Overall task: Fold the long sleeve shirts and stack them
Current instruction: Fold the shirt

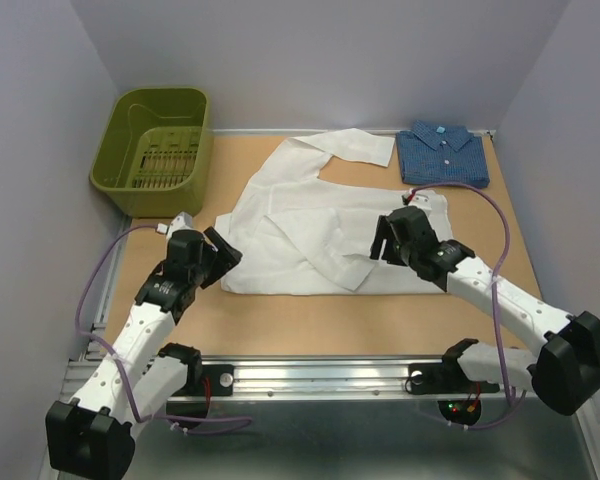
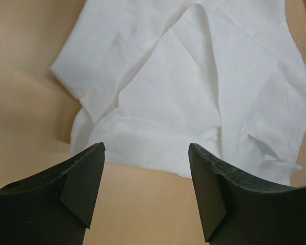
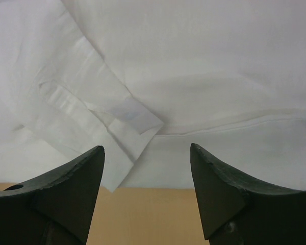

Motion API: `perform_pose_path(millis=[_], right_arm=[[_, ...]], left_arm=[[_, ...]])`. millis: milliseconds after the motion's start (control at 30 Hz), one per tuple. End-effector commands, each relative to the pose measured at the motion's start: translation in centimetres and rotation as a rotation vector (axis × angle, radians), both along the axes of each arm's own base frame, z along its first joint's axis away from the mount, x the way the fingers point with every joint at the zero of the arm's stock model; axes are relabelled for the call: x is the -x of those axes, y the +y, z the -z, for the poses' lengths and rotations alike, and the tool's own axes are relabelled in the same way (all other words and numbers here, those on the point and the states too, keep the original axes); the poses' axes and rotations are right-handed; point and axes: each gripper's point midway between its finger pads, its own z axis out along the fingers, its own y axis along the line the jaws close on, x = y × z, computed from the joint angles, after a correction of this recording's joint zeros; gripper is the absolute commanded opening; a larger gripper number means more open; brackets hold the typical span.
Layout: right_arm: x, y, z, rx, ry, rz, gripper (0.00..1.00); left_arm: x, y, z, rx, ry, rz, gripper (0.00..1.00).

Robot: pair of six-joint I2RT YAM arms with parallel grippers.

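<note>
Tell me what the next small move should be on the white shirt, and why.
Probably lower both end effectors to the white shirt's near part, to grip it. Both are open and empty, and one sleeve already lies across the white shirt.

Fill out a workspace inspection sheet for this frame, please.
Surface: tan tabletop, metal rail along near edge.
Job's things: white shirt spread mid-table, part folded, one sleeve laid across its body; blue shirt folded at back right.
Clutter: green basket, back left.
Grippers: left gripper open, holding nothing, at white shirt's near-left edge; right gripper open, holding nothing, over its near edge beside a cuff.
Cables: left purple cable and right purple cable loop beside their arms; no snag seen.
Surroundings: pale walls on three sides.
</note>
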Motion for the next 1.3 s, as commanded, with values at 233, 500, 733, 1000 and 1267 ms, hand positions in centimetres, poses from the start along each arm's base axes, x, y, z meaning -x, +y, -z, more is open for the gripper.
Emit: perform_pose_path(millis=[233,500,733,1000,1267], right_arm=[[-0.9,1.5,4.7,-0.088,0.048,-0.076,0.73],[-2.0,1.8,5.4,0.015,0.034,-0.196,0.73],[-2.6,2.3,6.3,0.097,0.049,-0.308,0.72],[-4.0,2.4,6.3,0.160,0.042,-0.337,0.59],[-4.5,2.8,5.6,0.166,0.019,-0.377,0.59]], left_arm=[[-4.9,-5.4,-1.7,-0.042,-0.051,0.297,0.68],[-6.8,-7.9,3.1,-0.034,0.083,0.328,0.64],[-7.2,-7.8,5.9,-0.048,0.145,0.303,0.63],[-7.2,-7.2,7.7,-0.067,0.194,0.257,0.61],[-6.5,-6.4,9.2,-0.073,0.230,0.229,0.60]])
